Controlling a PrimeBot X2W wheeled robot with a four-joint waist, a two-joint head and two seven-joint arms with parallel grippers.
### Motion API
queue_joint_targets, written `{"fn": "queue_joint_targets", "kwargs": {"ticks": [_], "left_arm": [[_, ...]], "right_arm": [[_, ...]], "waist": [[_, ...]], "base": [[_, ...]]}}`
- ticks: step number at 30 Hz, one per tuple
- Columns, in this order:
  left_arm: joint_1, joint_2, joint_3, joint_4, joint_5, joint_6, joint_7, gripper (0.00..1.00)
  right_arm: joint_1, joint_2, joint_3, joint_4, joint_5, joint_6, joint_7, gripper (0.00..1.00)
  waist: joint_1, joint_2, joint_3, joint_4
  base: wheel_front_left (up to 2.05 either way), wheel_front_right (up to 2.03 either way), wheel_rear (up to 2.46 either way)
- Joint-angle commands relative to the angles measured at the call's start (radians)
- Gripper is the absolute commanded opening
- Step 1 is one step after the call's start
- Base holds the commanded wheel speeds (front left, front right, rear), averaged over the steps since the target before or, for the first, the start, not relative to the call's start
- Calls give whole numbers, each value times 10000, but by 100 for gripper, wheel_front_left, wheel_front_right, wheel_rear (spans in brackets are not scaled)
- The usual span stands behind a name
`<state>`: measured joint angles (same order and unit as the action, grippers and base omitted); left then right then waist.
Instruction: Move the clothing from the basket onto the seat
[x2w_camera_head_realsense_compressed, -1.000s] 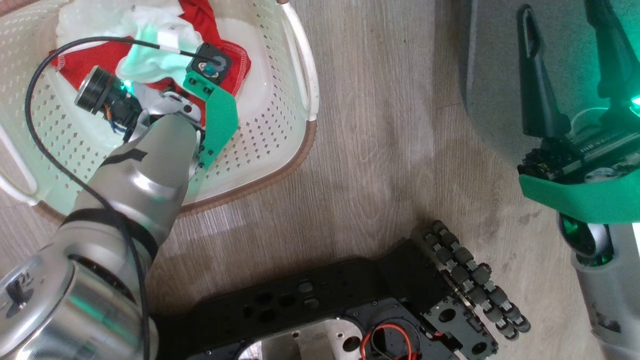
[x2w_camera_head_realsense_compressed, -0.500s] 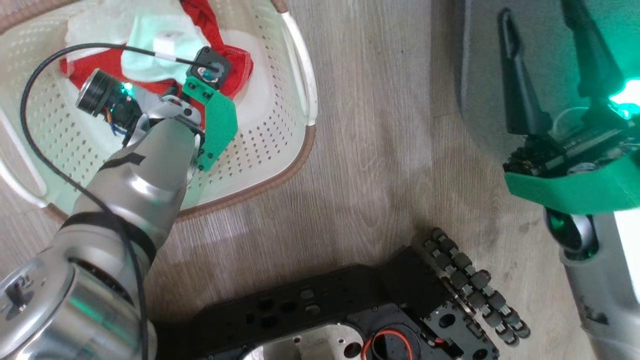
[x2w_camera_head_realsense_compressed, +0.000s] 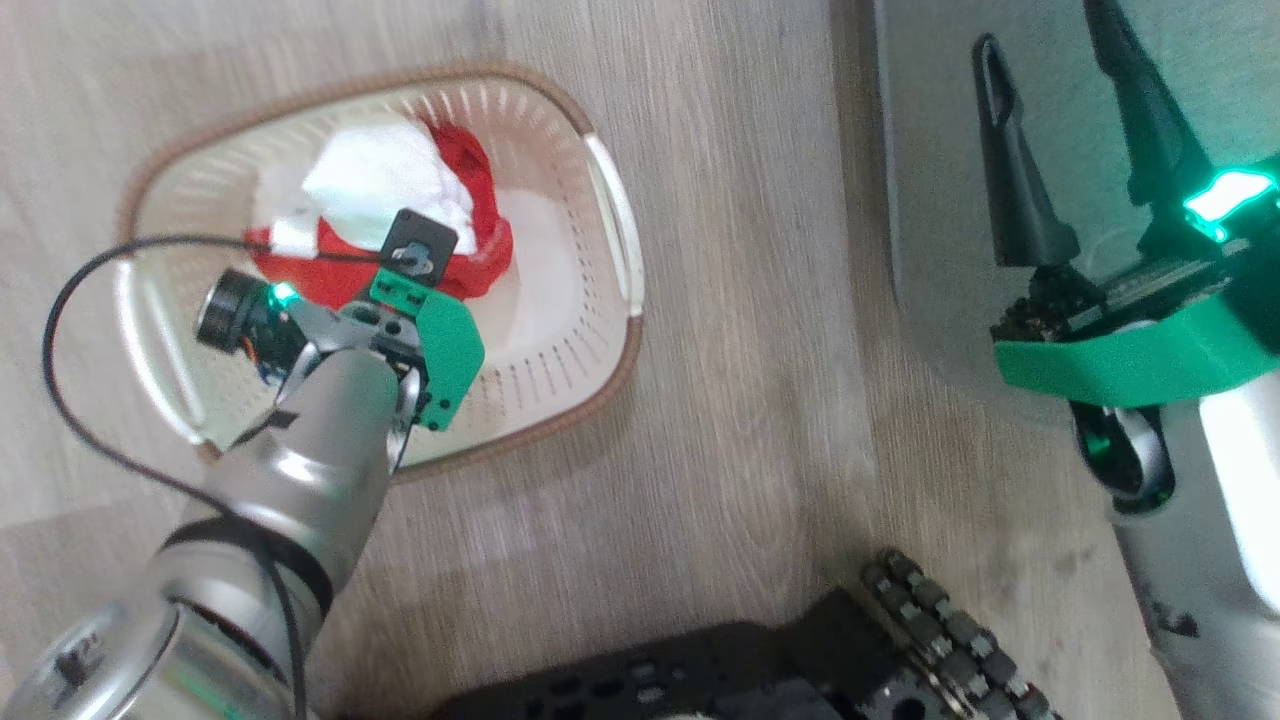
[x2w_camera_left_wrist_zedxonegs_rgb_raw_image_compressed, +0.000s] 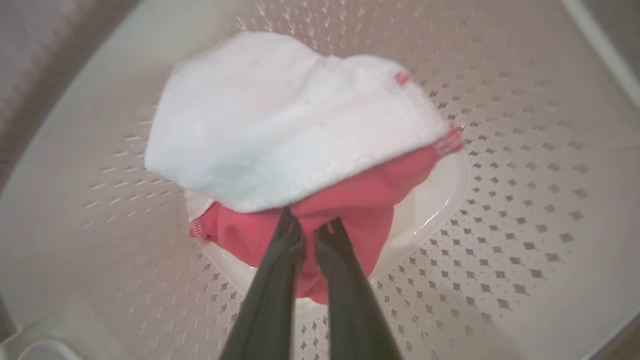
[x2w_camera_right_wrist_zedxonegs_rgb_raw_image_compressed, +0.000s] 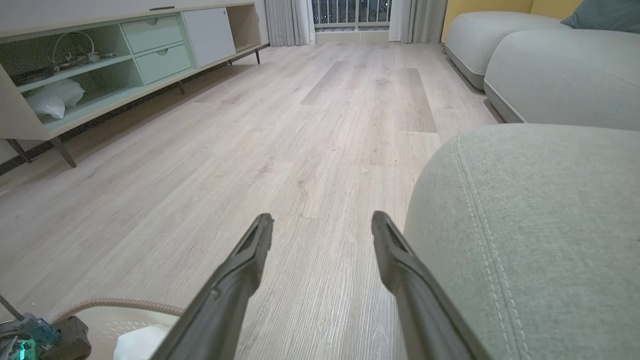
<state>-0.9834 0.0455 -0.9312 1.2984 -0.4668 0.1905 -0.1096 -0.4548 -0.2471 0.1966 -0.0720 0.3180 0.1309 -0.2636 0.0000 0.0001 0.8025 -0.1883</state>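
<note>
– Clothing (x2w_camera_left_wrist_zedxonegs_rgb_raw_image_compressed: 300, 140) sits bunched in the middle of the basket (x2w_camera_head_realsense_compressed: 610, 230), white part on top and red underneath. What's the danger from here?

– The pinch. The left jaws are nearly together on a fold of the red fabric at the near edge of the bundle, and that's all they have. The white part is joined to the red, ungripped as far as I can see. On a lift, I'd say it rises with the red, unless the pinch gives and it all drops back in.

– Or worse, onto the floor (x2w_camera_right_wrist_zedxonegs_rgb_raw_image_compressed: 350, 100)?

– Possible. There's a stretch of bare wood between the basket and the seat (x2w_camera_right_wrist_zedxonegs_rgb_raw_image_compressed: 525, 225), and the bundle could come away mid-carry. A thin fold can also slip out from between those long fingers (x2w_camera_left_wrist_zedxonegs_rgb_raw_image_compressed: 280, 280) if the bundle swings.

– Any snagging?

– The perforated wall and the woven rim are close around it, so a trailing hem could catch there. I can't tell whether the bundle is clear of the basket floor yet.

– And the other arm?

– The right jaws stand spread wide, gripping nothing and touching nothing, hanging just beside the seat's rounded corner with the floor below.
</note>
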Motion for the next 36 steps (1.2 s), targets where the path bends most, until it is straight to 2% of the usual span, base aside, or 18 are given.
{"fn": "queue_joint_targets", "kwargs": {"ticks": [1, 3, 5, 7, 8, 9, 11, 15, 21, 27, 36], "left_arm": [[372, 62, 371, -133, -292, -25, -316, 0], [620, 55, 630, -203, -656, -166, -704, 0], [1010, 52, 310, -245, -368, 289, -1166, 0], [1411, 51, 306, -415, -423, 512, -1394, 0], [1358, 50, 553, -473, -705, 220, -1424, 0], [1358, 50, 553, -473, -705, 220, -1424, 0], [1348, 92, 725, -456, -887, -97, -1472, 0], [1554, 169, 964, -817, -938, -102, -1514, 0], [2322, 622, 1702, -2638, -553, 259, -1519, 0], [3517, 1096, 3028, -5069, 332, 620, -1520, 0], [4767, 1096, 4958, -8385, 1674, 437, -1521, 0]], "right_arm": [[639, -17, 83, -170, 31, -2, 18, 100], [775, -26, 76, -58, 23, -2, 18, 100], [873, -21, 142, 28, 26, -2, 18, 100], [955, -9, 221, 117, 32, -2, 18, 100], [1027, -9, 216, 188, 20, -2, 18, 100], [1027, -9, 216, 188, 20, -2, 18, 100], [1198, 13, 220, 293, 27, -2, 18, 100], [1515, 67, 250, 462, 10, -2, 18, 100], [1967, 171, 328, 680, -42, -2, 18, 100], [2382, 311, 388, 875, -109, -2, 18, 100], [2747, 374, 231, 949, -243, -2, 18, 100]], "waist": [[0, -1, -1063, 378], [0, -1, -1570, 508], [0, -1, -2025, 570], [0, -1, -2463, 621], [0, -1, -2765, 697], [0, -1, -2765, 697], [0, -1, -3238, 779], [0, -1, -4046, 925], [0, -1, -5024, 1097], [0, -1, -5996, 1193], [0, -1, -6698, 1431]], "base": [[0, 0, 0], [0, 0, 0], [0, 0, 0], [0, 0, 0], [0, 0, 0], [0, 0, 0], [0, 0, 0], [0, 0, 0], [0, 0, 0], [0, 0, 0], [0, 0, 0]]}}
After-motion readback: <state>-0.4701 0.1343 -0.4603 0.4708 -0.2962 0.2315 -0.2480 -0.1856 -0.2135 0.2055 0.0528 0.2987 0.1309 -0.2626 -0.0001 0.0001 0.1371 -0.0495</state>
